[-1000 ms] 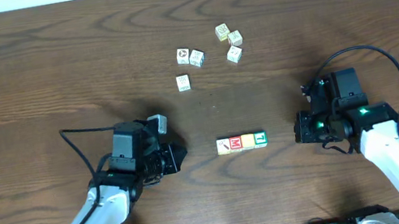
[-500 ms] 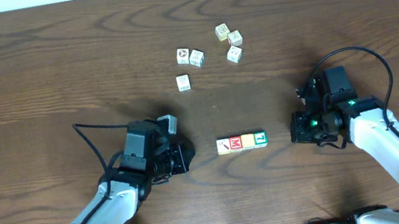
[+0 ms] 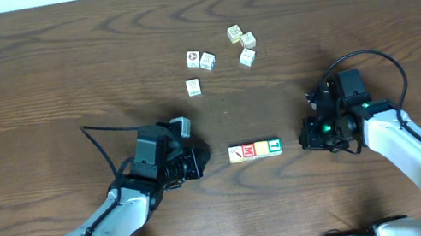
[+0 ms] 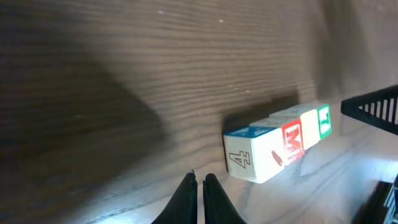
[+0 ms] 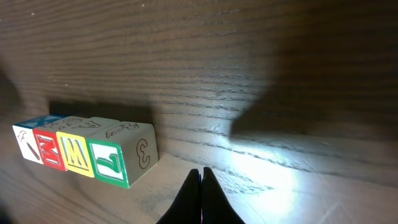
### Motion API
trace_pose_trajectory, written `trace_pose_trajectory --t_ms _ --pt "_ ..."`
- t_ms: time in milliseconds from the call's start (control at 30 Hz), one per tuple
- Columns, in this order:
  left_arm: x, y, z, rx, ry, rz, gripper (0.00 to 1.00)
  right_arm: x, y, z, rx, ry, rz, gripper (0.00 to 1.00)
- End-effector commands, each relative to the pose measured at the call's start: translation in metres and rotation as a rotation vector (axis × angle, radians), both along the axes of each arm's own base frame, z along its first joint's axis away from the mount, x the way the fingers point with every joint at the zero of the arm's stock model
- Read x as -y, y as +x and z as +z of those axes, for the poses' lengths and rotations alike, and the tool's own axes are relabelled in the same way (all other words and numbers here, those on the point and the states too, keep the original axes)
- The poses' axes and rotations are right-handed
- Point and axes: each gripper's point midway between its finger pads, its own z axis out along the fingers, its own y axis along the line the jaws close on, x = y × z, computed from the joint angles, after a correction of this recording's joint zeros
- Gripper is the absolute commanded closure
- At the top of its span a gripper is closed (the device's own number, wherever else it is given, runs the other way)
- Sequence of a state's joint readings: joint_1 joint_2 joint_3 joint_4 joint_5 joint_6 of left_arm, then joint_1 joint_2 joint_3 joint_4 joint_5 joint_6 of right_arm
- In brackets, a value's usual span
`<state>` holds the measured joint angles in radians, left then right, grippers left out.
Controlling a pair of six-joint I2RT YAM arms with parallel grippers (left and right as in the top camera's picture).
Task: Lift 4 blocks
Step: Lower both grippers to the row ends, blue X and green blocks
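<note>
Four wooden blocks [image 3: 255, 150], their tops pale yellow, red, yellow and green, sit touching in a straight row on the dark wooden table [image 3: 29, 72]. The left gripper [image 3: 198, 162] and the right gripper [image 3: 303, 138] flank the row near its ends, fingers pressed together and holding nothing.

Overhead: straight down, whole bench [image 3: 27, 63]. Wrist views: low, close, facing inward from opposite ends. All three share blocks [image 3: 255, 150] row.

Blocks [image 5: 78, 151]: "4", "M", "3"
</note>
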<state>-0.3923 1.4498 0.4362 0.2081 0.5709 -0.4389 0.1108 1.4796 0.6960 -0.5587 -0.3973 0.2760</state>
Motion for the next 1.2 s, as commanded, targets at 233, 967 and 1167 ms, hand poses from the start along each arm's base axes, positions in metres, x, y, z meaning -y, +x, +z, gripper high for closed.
trace_pose_trajectory --t_ms 233,967,1167 --pt "0.008 -0.007 -0.014 -0.039 -0.002 -0.035 0.93 -0.015 -0.006 -0.01 -0.018 0.018 0.078 0.99" --pt "0.016 -0.006 -0.01 -0.009 -0.013 -0.057 0.93 -0.046 -0.005 -0.01 0.043 0.027 0.189 0.99" --pt "0.016 -0.006 -0.01 -0.009 -0.013 -0.057 0.93 -0.053 -0.006 -0.01 0.053 0.03 0.212 0.99"
